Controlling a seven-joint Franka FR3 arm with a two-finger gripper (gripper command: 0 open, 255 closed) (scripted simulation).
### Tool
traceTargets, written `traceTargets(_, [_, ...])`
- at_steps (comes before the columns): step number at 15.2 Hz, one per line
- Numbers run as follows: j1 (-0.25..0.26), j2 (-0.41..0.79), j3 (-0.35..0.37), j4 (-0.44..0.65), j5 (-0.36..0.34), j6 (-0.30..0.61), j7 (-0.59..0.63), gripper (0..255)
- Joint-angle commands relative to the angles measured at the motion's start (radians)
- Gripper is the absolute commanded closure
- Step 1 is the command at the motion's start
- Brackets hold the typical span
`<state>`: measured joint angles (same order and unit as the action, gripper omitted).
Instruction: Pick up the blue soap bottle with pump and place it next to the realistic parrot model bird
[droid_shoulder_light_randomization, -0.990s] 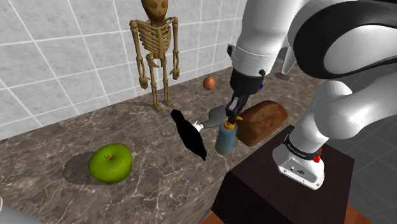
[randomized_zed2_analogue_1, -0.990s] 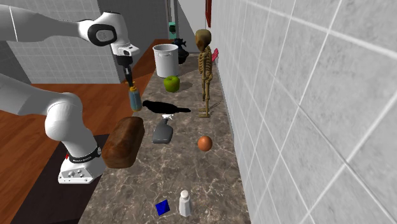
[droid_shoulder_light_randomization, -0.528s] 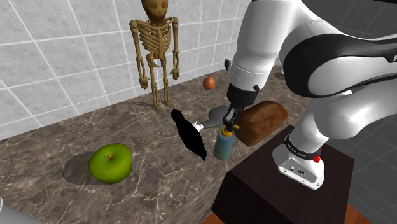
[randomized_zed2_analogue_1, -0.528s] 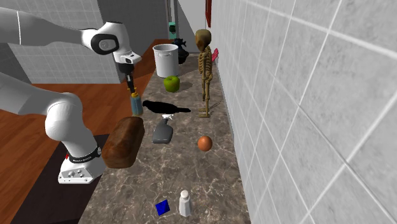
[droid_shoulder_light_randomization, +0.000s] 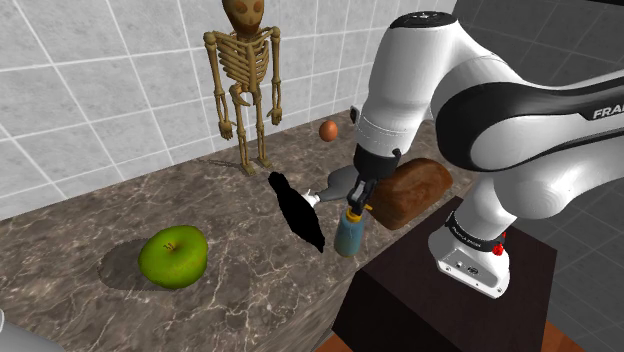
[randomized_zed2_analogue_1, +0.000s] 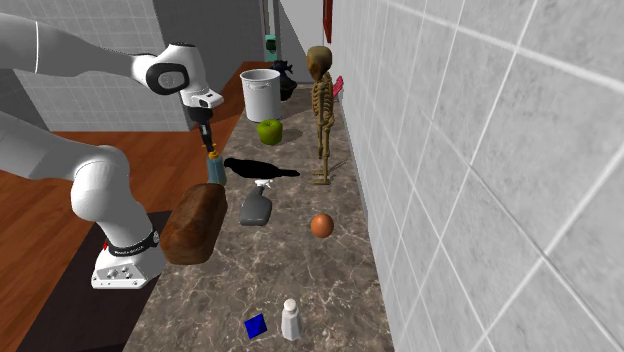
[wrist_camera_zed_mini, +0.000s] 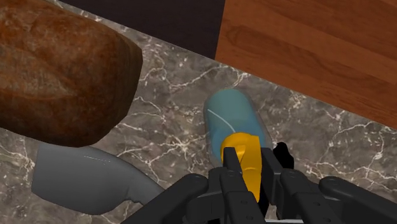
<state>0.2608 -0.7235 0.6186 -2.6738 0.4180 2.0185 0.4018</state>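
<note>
End effector (droid_shoulder_light_randomization: 358, 197) is closed narrow on the bottle (droid_shoulder_light_randomization: 349, 234). In the wrist view its fingers (wrist_camera_zed_mini: 232, 167) clasp the orange pump (wrist_camera_zed_mini: 243, 156) from both sides. The blue body hangs straight below, long axis upright, in line with the end effector.

The bottle is low over the tabletop (droid_shoulder_light_randomization: 250, 290), near the front edge. Can't tell if its base touches the surface.

Key relation: the parrot (droid_shoulder_light_randomization: 298, 213), drawn as a flat black shape lying on the tabletop, is just beside the bottle on the shoulder view's left, with a small gap between them. The parrot's long axis runs diagonally, from back by the skeleton toward the front edge, and the bottle sits near its front end.

The loaf (droid_shoulder_light_randomization: 412, 188) is close on the bottle's other side. The grey spatula-like tool lies just behind it.

Judgement: the bottle looks already next to the parrot, so what's left is a straight-down set and release, with no sideways travel. Main risk is tipping at the tabletop edge or nudging the loaf.
</note>
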Motion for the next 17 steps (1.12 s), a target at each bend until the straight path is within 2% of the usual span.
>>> traceTargets(1, [0.001, 0.002, 0.002, -0.004, 0.001, 0.001, 0.001, 255])
traceTargets(4, [0.001, 0.002, 0.002, -0.004, 0.001, 0.001, 0.001, 255])
traceTargets(5, [0.0, 0.002, 0.001, -0.003, 0.0, 0.001, 0.0, 0])
traceTargets(10, [0.001, 0.002, 0.002, -0.004, 0.001, 0.001, 0.001, 0])
traceTargets(14, [-0.005, -0.041, -0.05, 0.094, -0.036, -0.14, 0.006, 0])
traceTargets(17, [-0.005, -0.041, -0.05, 0.094, -0.036, -0.14, 0.006, 0])
